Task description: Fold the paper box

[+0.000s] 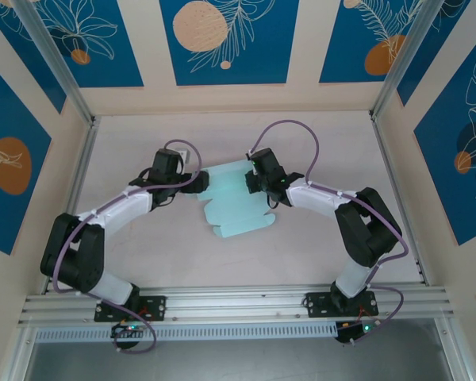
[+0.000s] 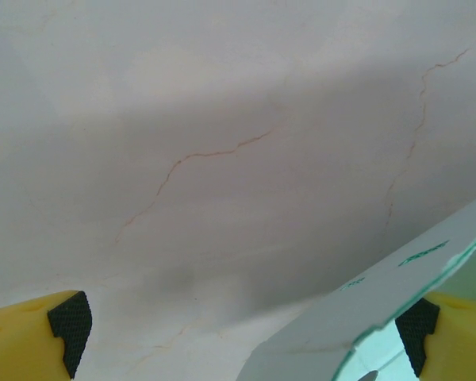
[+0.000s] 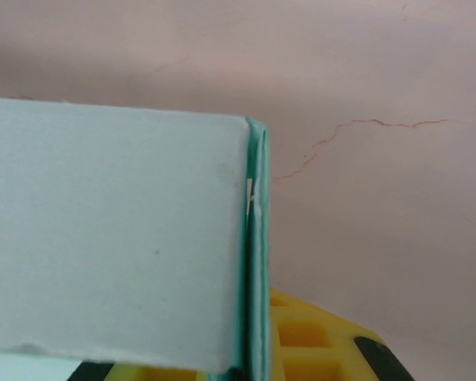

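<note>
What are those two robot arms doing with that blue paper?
They are folding a paper box. It is a pale blue card sheet lying mostly flat on the table. The right gripper is shut on the sheet's right edge. The left gripper is wide open at the sheet's left side, with the card's edge next to one finger but not pinched.

I see free table (image 1: 317,139) at the far side and near edge; the paper box (image 1: 236,208) blocks the middle.
</note>
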You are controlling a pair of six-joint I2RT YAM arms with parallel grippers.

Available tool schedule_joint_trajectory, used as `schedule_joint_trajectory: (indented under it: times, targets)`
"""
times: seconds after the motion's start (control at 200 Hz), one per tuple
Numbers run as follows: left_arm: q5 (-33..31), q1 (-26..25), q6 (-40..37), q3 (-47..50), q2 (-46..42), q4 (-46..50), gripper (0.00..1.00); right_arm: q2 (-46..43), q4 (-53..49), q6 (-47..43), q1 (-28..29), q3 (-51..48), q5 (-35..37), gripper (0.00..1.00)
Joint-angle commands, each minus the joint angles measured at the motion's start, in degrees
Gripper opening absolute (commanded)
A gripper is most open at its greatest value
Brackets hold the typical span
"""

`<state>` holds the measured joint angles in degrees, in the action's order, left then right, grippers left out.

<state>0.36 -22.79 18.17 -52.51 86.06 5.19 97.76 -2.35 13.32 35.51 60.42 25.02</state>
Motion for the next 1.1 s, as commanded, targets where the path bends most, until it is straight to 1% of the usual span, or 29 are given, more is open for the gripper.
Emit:
schedule_joint_trajectory:
  times: [0.0, 0.12, 0.215, 0.3, 0.45, 0.515, 0.565, 0.595, 0.645, 0.695, 0.74, 0.86, 0.955, 1.05, 1.095]
  targets:
    - [0.47, -1.47, 1.95, -2.24, 0.57, -3.49, 1.00, 0.79, 1.01, 1.10, 1.15, 2.62, -1.90, 0.12]
    - [-2.37, -1.02, 2.13, -1.44, -1.88, -1.68, 1.00, 1.43, -0.17, 2.49, 0.86, 3.20, -0.26, 0.12]
    - [-2.70, 0.38, 4.81, 0.47, -5.21, 0.65, 1.00, 1.74, -0.52, 3.57, 0.38, 3.13, 0.23, 0.12]
    - [-2.11, 1.25, 6.62, 3.15, -9.69, 2.46, 1.00, 1.99, -0.79, 4.20, 0.01, 3.21, 0.14, 0.12]
    - [-3.54, 1.34, 10.95, 8.49, -18.91, 6.58, 1.00, 2.57, -0.48, 4.34, 0.00, 3.39, -0.18, 0.12]
    - [-4.14, 1.35, 14.76, 11.65, -23.00, 7.95, 0.92, 2.82, -0.48, 4.28, 0.05, 3.56, -0.36, 0.12]
    - [-2.87, 1.35, 18.57, 14.30, -25.47, 8.03, 0.86, 3.04, -0.48, 4.27, 0.01, 3.69, -0.32, 0.12]
    - [-1.09, 1.34, 20.97, 15.95, -26.79, 7.30, 0.81, 3.12, -0.52, 4.26, 0.04, 3.74, -0.41, 0.12]
    - [3.50, 1.34, 24.08, 19.31, -28.35, 3.70, 0.75, 3.01, -0.54, 4.16, -0.01, 3.81, -0.49, 0.12]
    - [8.09, 1.05, 27.67, 22.35, -29.58, -0.92, 0.75, 3.03, -0.60, 4.17, 0.00, 3.91, -0.50, 0.12]
    - [10.05, 0.44, 30.94, 24.48, -30.25, -3.89, 0.75, 2.92, -0.68, 4.09, 0.07, 4.00, -0.57, 0.12]
    - [9.46, -2.34, 34.69, 26.54, -30.35, -6.91, 0.74, 2.96, -0.57, 4.26, 0.01, 4.18, -0.83, 0.12]
    - [6.94, -4.71, 35.11, 27.85, -28.39, -11.65, 0.69, 2.81, -0.42, 4.29, 0.17, 4.17, -0.94, 0.11]
    - [5.18, -5.88, 34.05, 28.47, -24.72, -16.54, 0.62, 2.75, -0.22, 4.25, 0.44, 4.01, -0.78, 0.12]
    - [5.17, -6.27, 33.14, 28.39, -22.78, -19.11, 0.60, 2.56, -0.19, 4.17, 0.62, 3.79, -0.77, 0.11]
